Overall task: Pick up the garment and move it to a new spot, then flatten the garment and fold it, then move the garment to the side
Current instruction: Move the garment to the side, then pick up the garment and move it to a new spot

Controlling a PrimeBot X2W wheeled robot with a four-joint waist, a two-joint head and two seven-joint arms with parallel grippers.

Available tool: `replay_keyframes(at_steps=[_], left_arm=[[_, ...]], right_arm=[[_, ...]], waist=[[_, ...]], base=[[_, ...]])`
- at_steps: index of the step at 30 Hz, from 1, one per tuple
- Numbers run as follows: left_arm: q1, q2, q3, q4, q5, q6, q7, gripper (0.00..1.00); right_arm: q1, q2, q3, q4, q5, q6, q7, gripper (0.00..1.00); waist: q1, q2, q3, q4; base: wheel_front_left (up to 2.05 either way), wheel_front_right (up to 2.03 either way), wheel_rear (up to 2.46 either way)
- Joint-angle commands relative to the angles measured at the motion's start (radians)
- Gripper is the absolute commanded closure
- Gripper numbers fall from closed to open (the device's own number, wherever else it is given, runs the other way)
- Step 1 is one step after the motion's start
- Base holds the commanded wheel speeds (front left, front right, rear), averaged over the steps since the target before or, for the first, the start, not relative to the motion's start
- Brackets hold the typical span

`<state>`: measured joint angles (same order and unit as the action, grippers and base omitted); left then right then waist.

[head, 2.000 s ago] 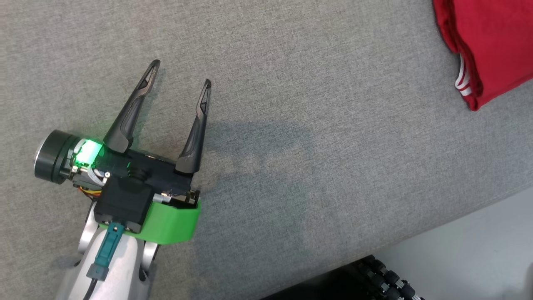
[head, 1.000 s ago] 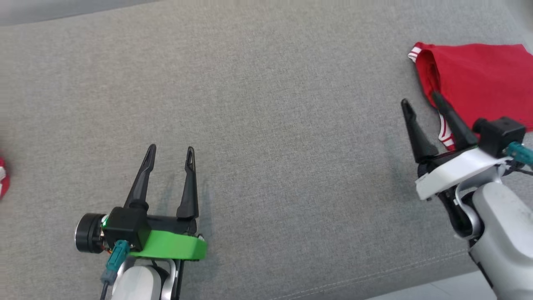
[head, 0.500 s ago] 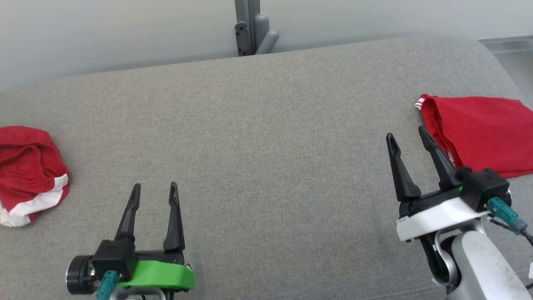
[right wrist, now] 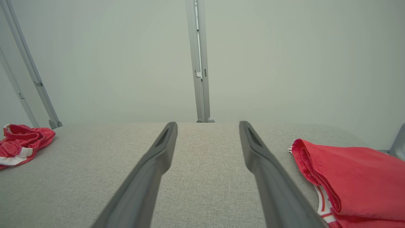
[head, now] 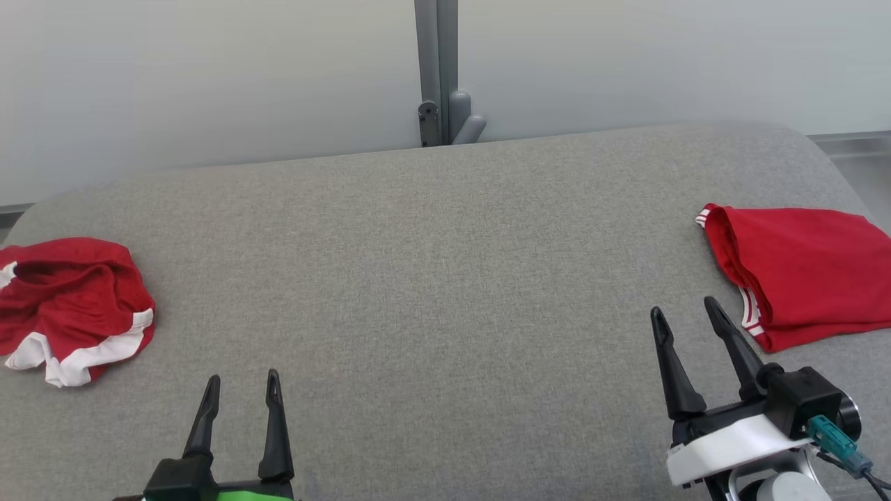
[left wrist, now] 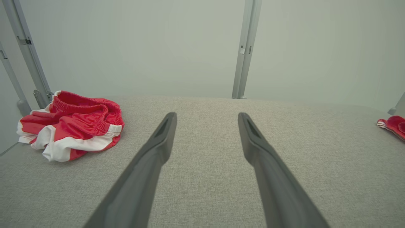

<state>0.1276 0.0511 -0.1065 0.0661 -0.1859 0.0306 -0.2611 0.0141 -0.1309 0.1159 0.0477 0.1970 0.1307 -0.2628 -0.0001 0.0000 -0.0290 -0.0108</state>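
Observation:
A crumpled red garment with white trim lies in a heap at the far left of the grey fabric-covered table; it also shows as the heap in the left wrist view and the heap in the right wrist view. A second red garment, folded flat, lies at the far right, seen close as the folded cloth. My left gripper hovers open near the front left, empty, to the right of the heap. My right gripper is open and empty, just left of the folded garment.
A pale wall runs behind the table, with a grey upright post at its middle. The table's far edge is rounded, and its right corner curves off. Slanted grey struts stand behind the crumpled heap.
The head camera has swung and tilted up, bringing the wall, the post and the crumpled garment into view. Both grippers stay open and empty and now sit lower in the view.

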Motion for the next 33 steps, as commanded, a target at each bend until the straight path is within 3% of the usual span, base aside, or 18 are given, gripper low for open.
replay_keyframes(at_steps=[1,33], left_arm=[[0.015,-0.001,0.002,-0.002,0.006,-0.002,-0.004,0.00],[0.014,-0.001,0.000,-0.001,0.033,-0.006,-0.004,0.00]], right_arm=[[0.015,0.001,-0.001,0.001,-0.009,0.000,-0.004,0.00],[0.038,0.023,0.007,0.027,0.013,0.000,-0.004,0.00]], waist=[[0.0001,0.0000,-0.010,0.001],[0.0001,0.0000,-0.026,0.018]], base=[[0.00,0.00,0.00],[0.00,0.00,0.00]])
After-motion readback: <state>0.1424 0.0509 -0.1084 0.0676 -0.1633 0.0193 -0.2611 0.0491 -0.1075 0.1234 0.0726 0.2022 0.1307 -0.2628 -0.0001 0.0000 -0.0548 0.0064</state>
